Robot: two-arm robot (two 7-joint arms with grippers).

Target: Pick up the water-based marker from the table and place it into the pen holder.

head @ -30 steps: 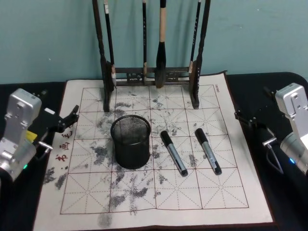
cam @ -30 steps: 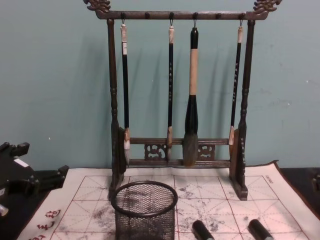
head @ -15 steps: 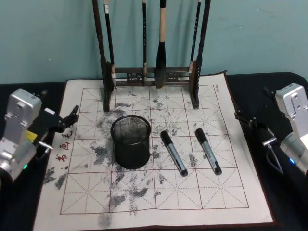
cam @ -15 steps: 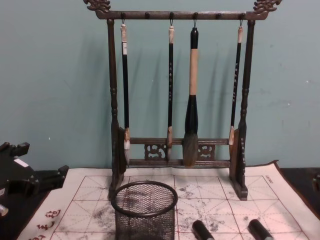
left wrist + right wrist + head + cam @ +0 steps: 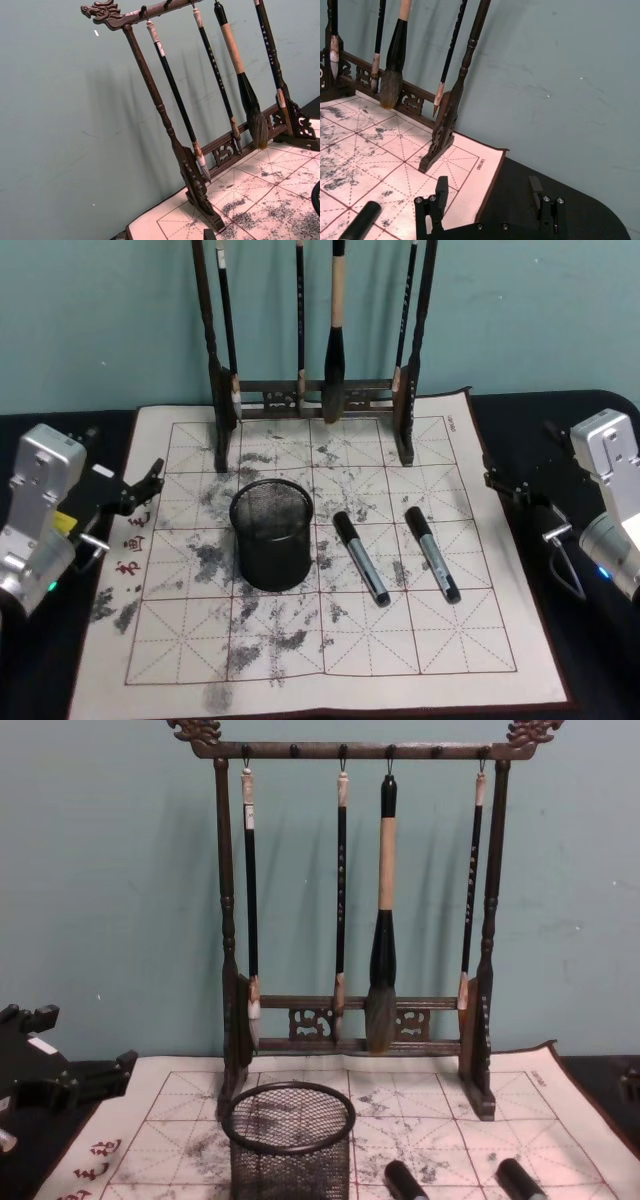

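Two black-capped markers with grey barrels lie on the stained grid mat (image 5: 330, 680): one (image 5: 360, 558) just right of the pen holder, the other (image 5: 432, 553) farther right. Their caps show low in the chest view (image 5: 405, 1181) (image 5: 520, 1180), and one cap (image 5: 362, 217) shows in the right wrist view. The pen holder (image 5: 272, 533) (image 5: 288, 1135), a black mesh cup, stands upright and empty. My left gripper (image 5: 140, 490) (image 5: 75, 1045) hovers open at the mat's left edge. My right gripper (image 5: 505, 483) (image 5: 488, 192) is open over the black table (image 5: 590, 680) by the mat's right edge.
A tall dark wooden brush rack (image 5: 315, 400) (image 5: 350, 920) with several hanging brushes stands along the mat's far edge, before a teal wall. Red characters (image 5: 130, 540) mark the mat's left margin.
My right arm has edged slightly toward the mat. The markers, pen holder and left arm have not moved.
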